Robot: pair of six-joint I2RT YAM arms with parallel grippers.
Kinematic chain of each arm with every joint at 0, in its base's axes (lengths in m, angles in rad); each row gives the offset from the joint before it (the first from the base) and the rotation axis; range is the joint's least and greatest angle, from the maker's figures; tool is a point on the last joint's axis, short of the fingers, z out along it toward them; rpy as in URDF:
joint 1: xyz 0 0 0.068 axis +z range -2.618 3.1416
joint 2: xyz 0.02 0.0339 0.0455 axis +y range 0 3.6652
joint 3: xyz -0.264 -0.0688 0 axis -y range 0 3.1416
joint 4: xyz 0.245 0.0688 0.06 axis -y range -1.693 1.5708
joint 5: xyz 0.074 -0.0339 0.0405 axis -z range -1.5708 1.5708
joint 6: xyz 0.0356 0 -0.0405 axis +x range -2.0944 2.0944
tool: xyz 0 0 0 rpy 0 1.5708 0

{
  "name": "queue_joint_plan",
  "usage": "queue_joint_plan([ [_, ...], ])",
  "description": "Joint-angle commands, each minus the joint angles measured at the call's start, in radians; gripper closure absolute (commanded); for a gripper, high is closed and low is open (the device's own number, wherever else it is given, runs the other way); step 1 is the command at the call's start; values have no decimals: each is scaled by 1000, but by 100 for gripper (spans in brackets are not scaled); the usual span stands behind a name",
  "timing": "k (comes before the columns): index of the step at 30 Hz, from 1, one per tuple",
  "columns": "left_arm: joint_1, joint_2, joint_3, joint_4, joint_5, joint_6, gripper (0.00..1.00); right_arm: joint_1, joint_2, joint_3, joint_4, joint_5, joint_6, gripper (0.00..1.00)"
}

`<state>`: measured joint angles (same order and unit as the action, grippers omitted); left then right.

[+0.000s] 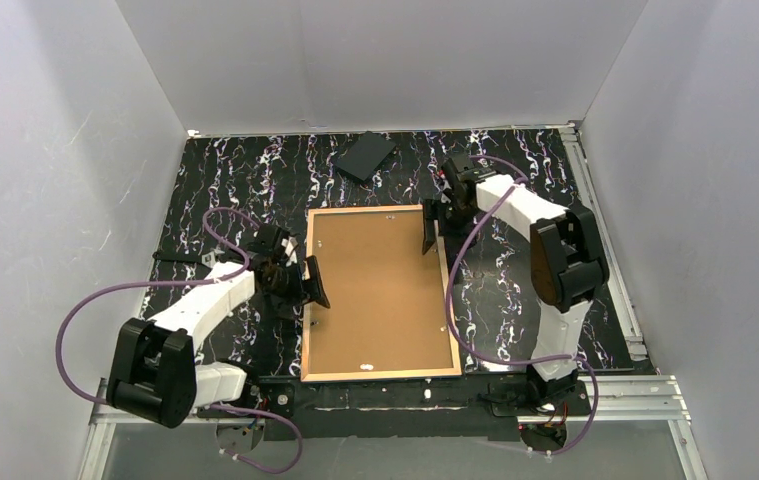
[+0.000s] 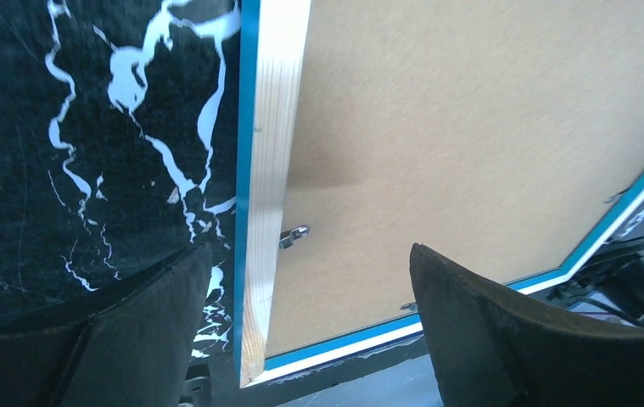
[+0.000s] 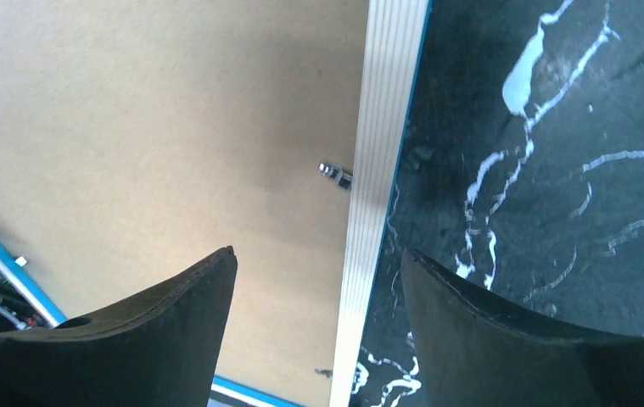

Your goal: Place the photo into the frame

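Note:
The frame [image 1: 306, 310] lies flat in the middle of the table, tan wood face up, blue on its outer edge. A plain brown backing board [image 1: 380, 290] fills it. The photo is hidden. My left gripper [image 1: 303, 285] is open and straddles the frame's left rail [image 2: 271, 170], one finger outside over the table, the other over the board [image 2: 471, 127]. My right gripper [image 1: 440, 228] is open and straddles the right rail [image 3: 386, 127] near the far corner. Both are empty. Small metal tabs [image 2: 294, 235] [image 3: 335, 174] stick out from the rails over the board.
A small black slab [image 1: 366, 155] lies at the back of the black marbled table [image 1: 215, 190]. Grey walls close in the left, back and right. A metal rail [image 1: 615, 385] runs along the near edge.

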<state>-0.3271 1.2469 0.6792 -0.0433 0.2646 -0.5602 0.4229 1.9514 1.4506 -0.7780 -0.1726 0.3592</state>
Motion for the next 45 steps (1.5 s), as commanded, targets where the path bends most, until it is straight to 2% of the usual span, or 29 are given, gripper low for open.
queue_joint_plan([
  [1,43,41,69,-93,63,27,14,-17,-104,-41,19,-53,18,21],
  [7,63,178,239,-158,6,98,15,-22,-158,-152,38,-43,27,23],
  [11,63,290,360,-220,-48,143,16,-22,-184,-229,64,-41,37,29],
  [15,62,380,427,-215,-80,154,18,-25,-193,-283,87,-41,45,33],
  [22,62,538,582,-235,-139,166,18,-26,-184,-307,103,-48,52,44],
  [28,63,628,670,-231,-172,179,18,-26,-192,-310,106,-59,48,51],
  [33,65,684,744,-245,-186,187,22,-25,-220,-316,99,-59,47,52],
  [37,64,722,789,-246,-191,192,29,-26,-225,-313,97,-65,44,53],
  [45,69,783,830,-251,-221,184,32,-26,-205,-308,98,-67,43,57],
])
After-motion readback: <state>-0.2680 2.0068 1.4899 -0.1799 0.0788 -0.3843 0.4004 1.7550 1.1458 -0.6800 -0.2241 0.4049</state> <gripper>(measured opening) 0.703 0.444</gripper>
